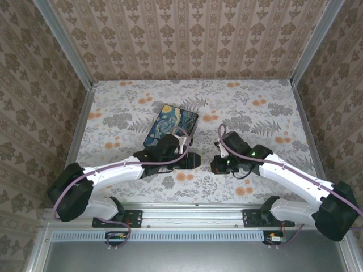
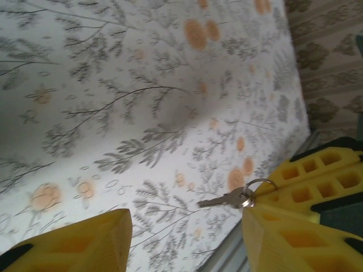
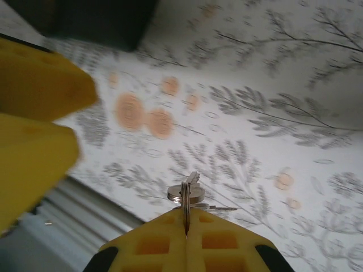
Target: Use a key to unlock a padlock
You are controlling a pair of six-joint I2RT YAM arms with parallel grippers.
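Top external: you have the left gripper (image 1: 195, 160) and right gripper (image 1: 215, 164) tip to tip at mid-table (image 1: 272, 113), close but apart; the painted box (image 1: 170, 124) lies just beyond the left arm, off the line between them. Left wrist: the left gripper (image 2: 184, 226) is part open and empty; the key (image 2: 224, 199) hangs just right of it, long axis crosswise, blade pointing left toward the gap. Right wrist: the right gripper (image 3: 186, 224) is pinched fully closed on the key (image 3: 187, 195) by its ring, with bare table between it and the left gripper (image 3: 82, 116). Your right arm carries the key; its leftward blade likely governs the coming move.
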